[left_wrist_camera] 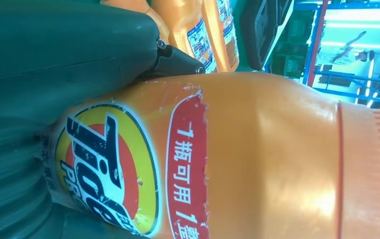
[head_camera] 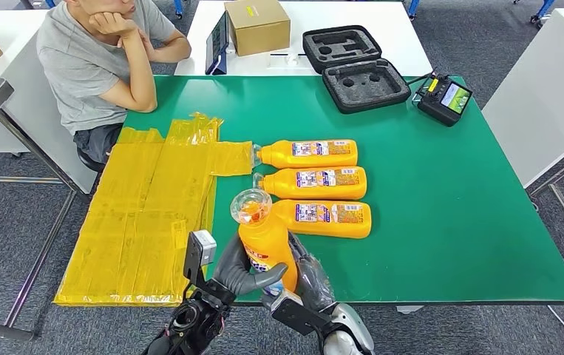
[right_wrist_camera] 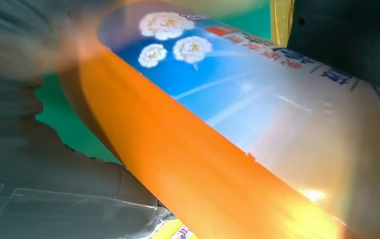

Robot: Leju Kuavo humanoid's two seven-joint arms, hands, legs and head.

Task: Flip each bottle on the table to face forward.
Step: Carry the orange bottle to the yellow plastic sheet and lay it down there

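Bottles are lying in a row at the frame's centre: three bottles (head_camera: 316, 181) on the green table (head_camera: 456, 214), small-print labels facing up, so apparently waiting to be turned. A fourth bottle (head_camera: 264, 240) is standing lifted at lower centre, the left hand (head_camera: 245, 272) and right hand (head_camera: 310, 281) both gripping it. Judging by this, most flipping is remaining.
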